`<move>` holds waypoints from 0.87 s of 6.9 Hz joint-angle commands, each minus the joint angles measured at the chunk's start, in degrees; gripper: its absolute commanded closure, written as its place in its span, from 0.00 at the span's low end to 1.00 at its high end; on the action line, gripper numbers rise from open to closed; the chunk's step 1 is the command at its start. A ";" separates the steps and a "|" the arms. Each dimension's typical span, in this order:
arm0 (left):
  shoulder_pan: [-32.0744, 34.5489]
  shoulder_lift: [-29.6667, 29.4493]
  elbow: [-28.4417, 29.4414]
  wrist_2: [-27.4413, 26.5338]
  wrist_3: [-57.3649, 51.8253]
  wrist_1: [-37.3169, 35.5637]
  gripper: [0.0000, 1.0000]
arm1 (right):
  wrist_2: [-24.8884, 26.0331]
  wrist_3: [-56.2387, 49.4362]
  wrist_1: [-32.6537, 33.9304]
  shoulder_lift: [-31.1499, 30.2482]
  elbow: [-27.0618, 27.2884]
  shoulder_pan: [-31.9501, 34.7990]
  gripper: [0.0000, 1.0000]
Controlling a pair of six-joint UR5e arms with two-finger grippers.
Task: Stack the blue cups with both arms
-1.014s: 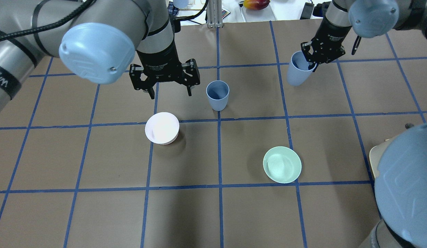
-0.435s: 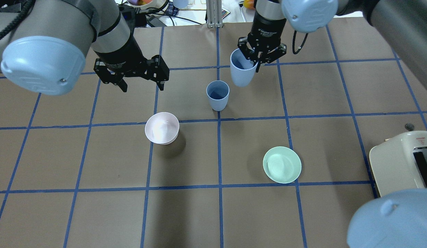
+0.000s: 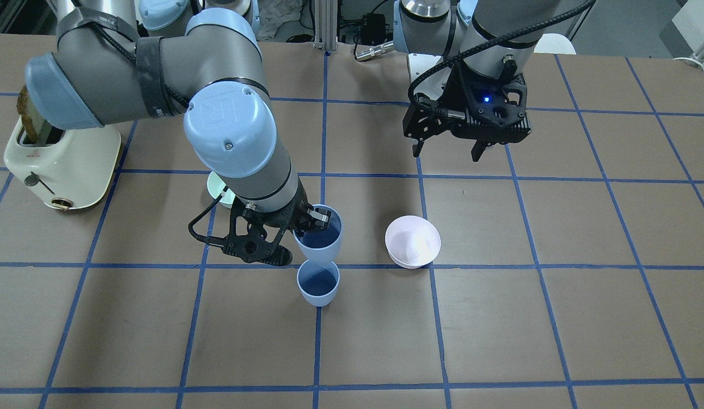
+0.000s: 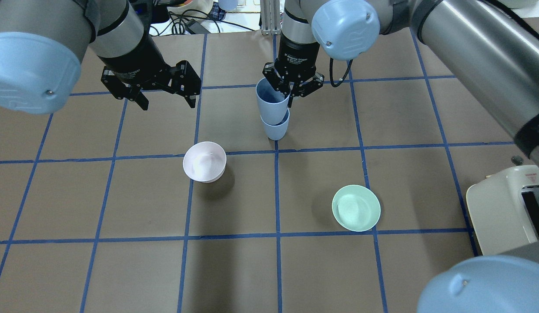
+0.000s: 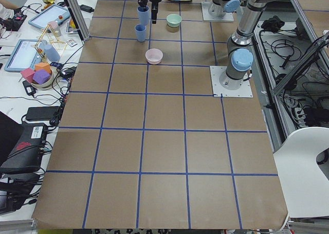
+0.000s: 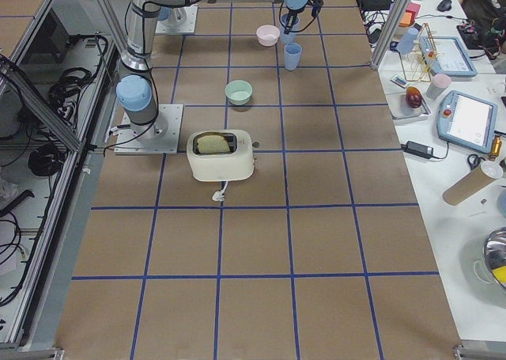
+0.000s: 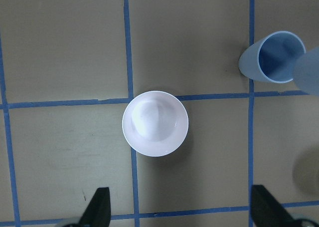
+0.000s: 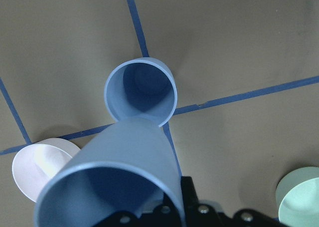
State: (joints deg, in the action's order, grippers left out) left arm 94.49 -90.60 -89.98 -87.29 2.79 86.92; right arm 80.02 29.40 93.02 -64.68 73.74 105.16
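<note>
Overhead looks forward and down on the brown paper-covered surface (image 4: 121,269); front-facing looks steeply down from opposite. Distant side views look along it from either end. Both close wrist views share the standing pale blue plastic cup (image 8: 141,91).

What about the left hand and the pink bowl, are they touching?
Apart. The front-facing view shows the open left hand well away from the pink bowl, with a clear gap between them.

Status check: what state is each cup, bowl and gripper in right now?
right gripper: shut on held blue cup.
left gripper: open, empty.
held blue cup: lifted, tilted, above standing blue cup, not inserted.
standing blue cup: upright, empty.
pink bowl: upright, empty.
green bowl: upright, empty.
toaster: bread in slot.
</note>
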 commanded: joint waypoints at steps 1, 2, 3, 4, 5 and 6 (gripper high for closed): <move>-0.27 0.69 -0.02 0.37 -0.16 1.24 0.00 | -0.30 0.48 0.32 2.01 0.00 0.22 1.00; -0.36 0.77 0.06 0.37 -0.16 1.15 0.00 | -0.30 0.48 0.41 2.54 0.09 0.22 1.00; -0.28 0.69 0.07 0.37 -0.16 1.15 0.00 | -0.39 0.57 0.50 2.72 0.00 0.22 1.00; -0.28 0.68 0.07 0.37 -0.07 1.15 0.00 | 0.05 0.48 0.85 3.15 0.00 0.22 1.00; -0.19 0.68 0.07 0.28 -0.07 1.15 0.00 | 0.40 0.48 0.94 3.77 0.09 0.22 1.00; -0.19 0.60 0.15 0.28 0.02 1.15 0.00 | 0.49 0.48 1.03 3.77 0.00 0.22 0.82</move>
State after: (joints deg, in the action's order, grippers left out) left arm 94.27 -89.93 -89.88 -86.98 2.74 88.07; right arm 80.30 29.89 93.91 -61.16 73.78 105.38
